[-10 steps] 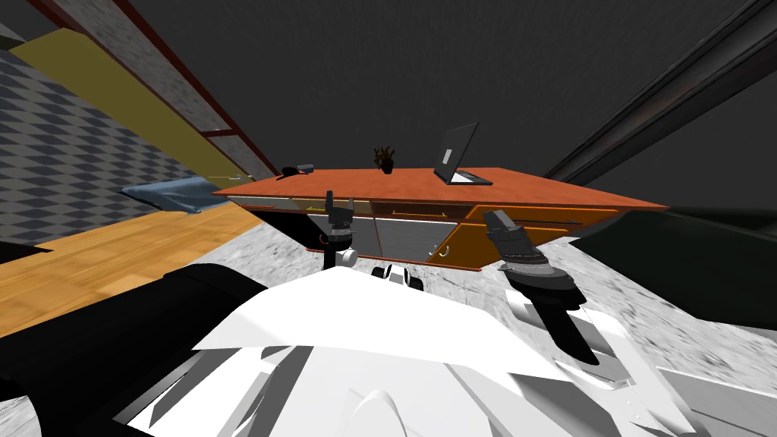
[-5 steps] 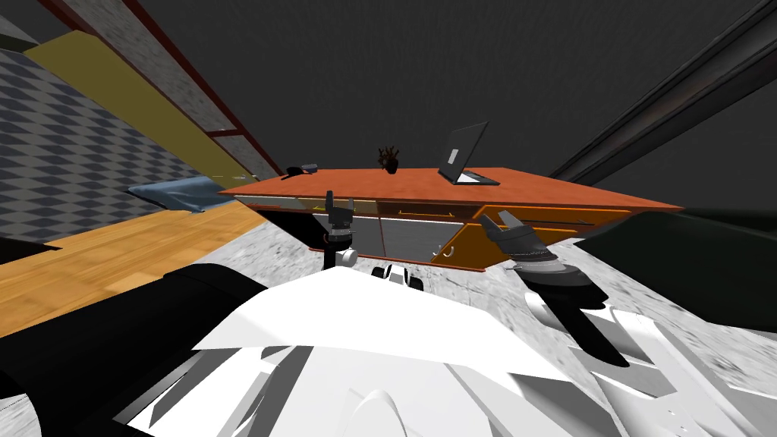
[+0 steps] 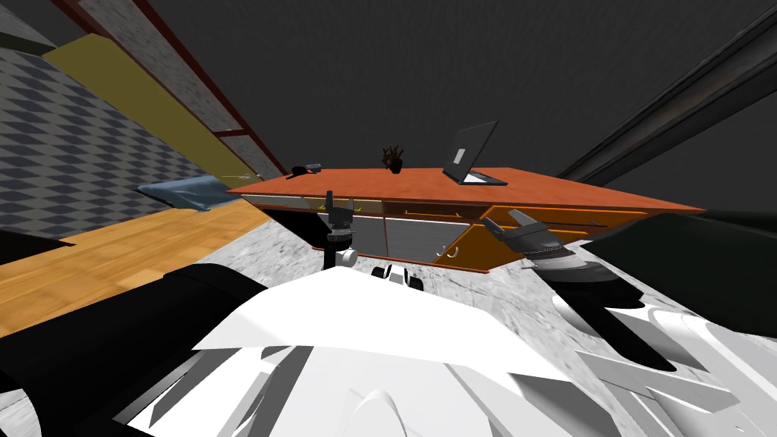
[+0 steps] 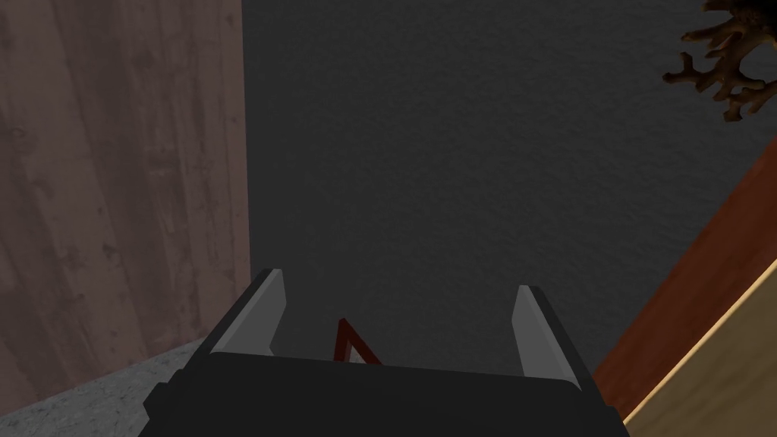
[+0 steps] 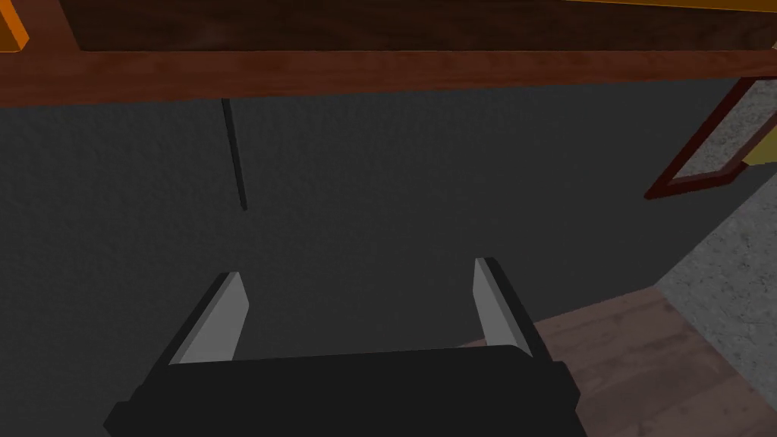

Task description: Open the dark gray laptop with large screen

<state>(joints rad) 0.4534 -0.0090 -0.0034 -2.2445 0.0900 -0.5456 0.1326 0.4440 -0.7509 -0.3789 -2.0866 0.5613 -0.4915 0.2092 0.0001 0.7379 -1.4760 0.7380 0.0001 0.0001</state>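
Note:
A dark grey laptop [image 3: 472,155] stands on the orange-brown desk [image 3: 425,187], toward its far right, with the lid raised and a pale patch on the screen. My left gripper [image 3: 340,199] hangs in front of the desk's drawer fronts, well short of the laptop and to its left. In the left wrist view the left gripper [image 4: 398,287] is open and holds nothing. My right gripper [image 3: 510,221] sits below the desk's front edge, under the laptop. Its wrist view shows the right gripper [image 5: 357,270] open and bare, facing a dark wall under the desk's edge [image 5: 379,68].
A small dark potted plant [image 3: 393,159] stands at the desk's back middle; its branches [image 4: 721,68] also show past the left hand. Dark small items [image 3: 305,168] lie at the desk's left end. Drawer fronts [image 3: 425,227] face me. A blue cushion [image 3: 182,191] lies left on the wooden floor.
My right arm has swung outward to the right and its gripper has tipped lower below the desk edge. My head view has shifted slightly, sliding the desk rightward. The left arm is unmoved.

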